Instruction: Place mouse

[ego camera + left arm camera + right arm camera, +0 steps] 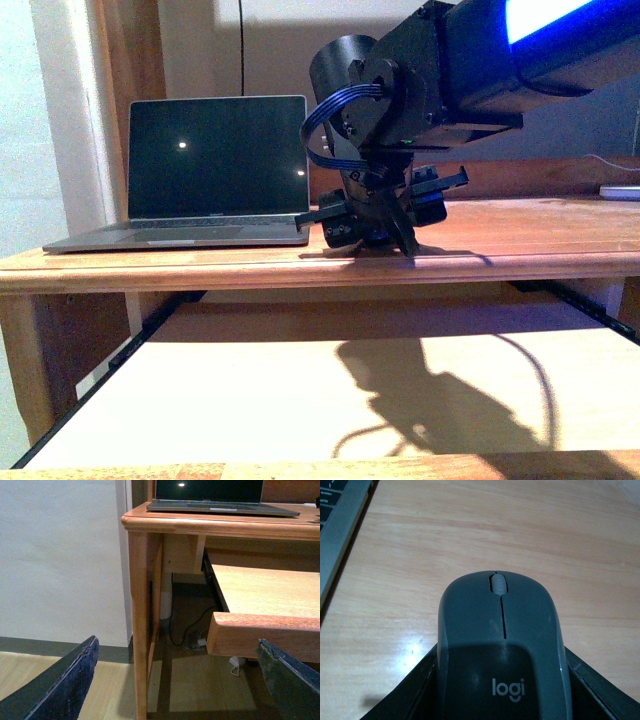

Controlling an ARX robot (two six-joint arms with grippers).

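The mouse (502, 645) is dark grey with a scroll wheel and a "logi" mark. It sits between the black fingers (407, 695) of my right gripper (385, 238), which is shut on it. The gripper is down at the wooden desk top (520, 235), just right of the laptop (215, 160). In the front view the gripper's body hides the mouse. I cannot tell whether the mouse rests on the wood. My left gripper (177, 690) is open and empty, low beside the desk's left leg (140, 620).
The laptop's edge shows in the right wrist view (335, 525), close beside the mouse. A flat white object (620, 190) lies at the desk's far right. A pull-out shelf (300, 400) extends below the desk top. Cables lie on the floor (192, 640) under the desk.
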